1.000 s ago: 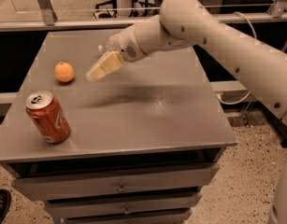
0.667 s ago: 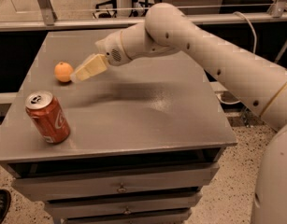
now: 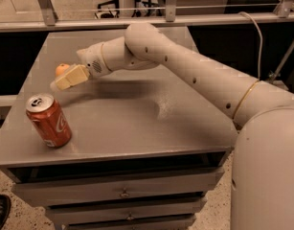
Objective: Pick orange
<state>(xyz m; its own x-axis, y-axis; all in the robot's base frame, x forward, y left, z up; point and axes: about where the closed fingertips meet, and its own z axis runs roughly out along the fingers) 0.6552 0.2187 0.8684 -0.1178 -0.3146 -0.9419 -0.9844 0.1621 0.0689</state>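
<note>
Camera view, left to right: dark shoe (image 3: 0, 210) on the speckled floor at the bottom left corner. Red soda can (image 3: 48, 121) stands on the front left of the grey table (image 3: 137, 123), tilted a bit, silver top facing up-left. Behind it, near the table's left edge, sits the orange (image 3: 62, 69), only its top showing, since the gripper (image 3: 60, 83) is right in front of it and covers its lower part. Gripper is cream-coloured and points down-left, low over the tabletop, well apart from the can. It is open and does not have hold of the orange; cannot tell whether it touches it. White arm (image 3: 185, 66) runs from the gripper's wrist up and right across the table's middle to the robot's big rounded body at the right edge, casting a shadow on the tabletop. Drawers (image 3: 122, 193) with small handles sit under the table front. Metal railing (image 3: 137, 20) runs behind the table; a pale cable (image 3: 254, 32) hangs at the back right.
</note>
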